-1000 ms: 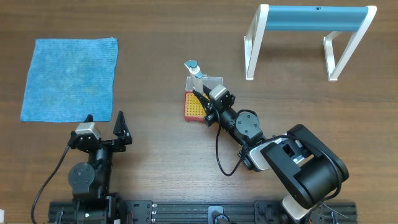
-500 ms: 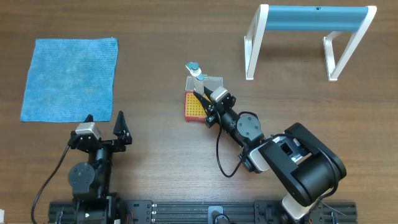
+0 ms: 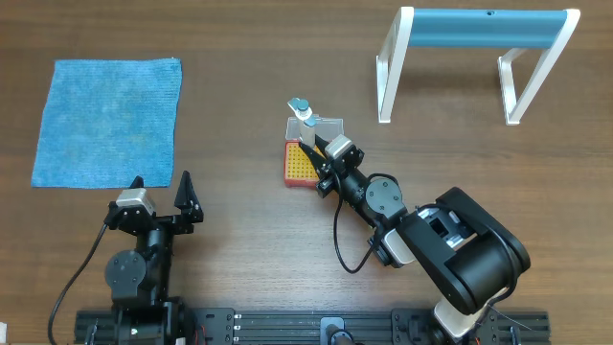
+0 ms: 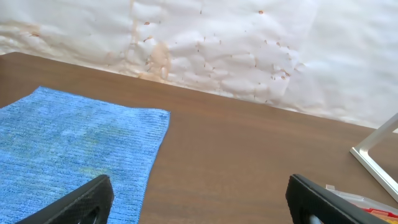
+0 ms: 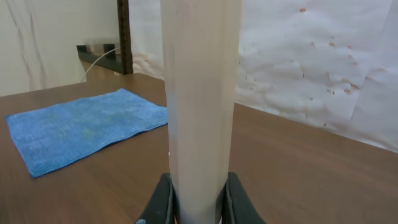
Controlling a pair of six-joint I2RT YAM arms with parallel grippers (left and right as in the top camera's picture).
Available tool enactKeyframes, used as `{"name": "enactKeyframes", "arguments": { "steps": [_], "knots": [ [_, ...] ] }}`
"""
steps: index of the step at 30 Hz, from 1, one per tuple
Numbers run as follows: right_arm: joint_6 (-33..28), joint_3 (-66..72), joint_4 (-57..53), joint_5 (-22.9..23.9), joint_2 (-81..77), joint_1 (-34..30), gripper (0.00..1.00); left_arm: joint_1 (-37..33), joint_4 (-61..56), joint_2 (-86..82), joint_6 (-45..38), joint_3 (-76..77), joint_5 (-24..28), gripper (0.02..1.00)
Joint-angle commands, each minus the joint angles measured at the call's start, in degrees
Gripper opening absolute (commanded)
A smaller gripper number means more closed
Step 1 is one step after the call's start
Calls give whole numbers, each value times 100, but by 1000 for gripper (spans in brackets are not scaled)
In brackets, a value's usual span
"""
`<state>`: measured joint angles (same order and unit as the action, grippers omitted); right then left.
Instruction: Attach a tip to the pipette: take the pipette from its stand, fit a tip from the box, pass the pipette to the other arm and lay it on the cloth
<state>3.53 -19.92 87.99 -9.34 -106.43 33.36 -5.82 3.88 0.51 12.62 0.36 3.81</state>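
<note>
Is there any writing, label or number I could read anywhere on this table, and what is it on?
None can be read.
The pipette, the tip box, the cloth and the stand show no legible words, numbers or signs.

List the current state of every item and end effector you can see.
stand: upright, nothing hanging on it.
cloth: spread flat, bare.
tip box: on the table, tip rack exposed.
left end effector: open, holding nothing.
right end effector: shut on the pipette.
pipette: off the stand, gripped by the right end effector.
</note>
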Motion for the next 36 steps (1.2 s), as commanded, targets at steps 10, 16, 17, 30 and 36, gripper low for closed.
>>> {"name": "enactKeyframes", "arguments": {
  "steps": [10, 16, 17, 30, 36],
  "knots": [
    [-42, 229, -407, -35, -494, -35, 75, -15, 52, -31, -94, -4, -59, 901],
    [-42, -70, -411, -35, 212, -35, 75, -15, 52, -31, -94, -4, -59, 899],
    [-42, -85, -411, -35, 293, -35, 75, -15, 52, -31, -94, -4, -59, 899],
    [-42, -402, -417, -35, 809, -33, 75, -15, 52, -31, -94, -4, -59, 899],
    [-42, -444, -428, -35, 1176, -33, 75, -15, 52, -31, -96, -4, -59, 899]
  ]
}}
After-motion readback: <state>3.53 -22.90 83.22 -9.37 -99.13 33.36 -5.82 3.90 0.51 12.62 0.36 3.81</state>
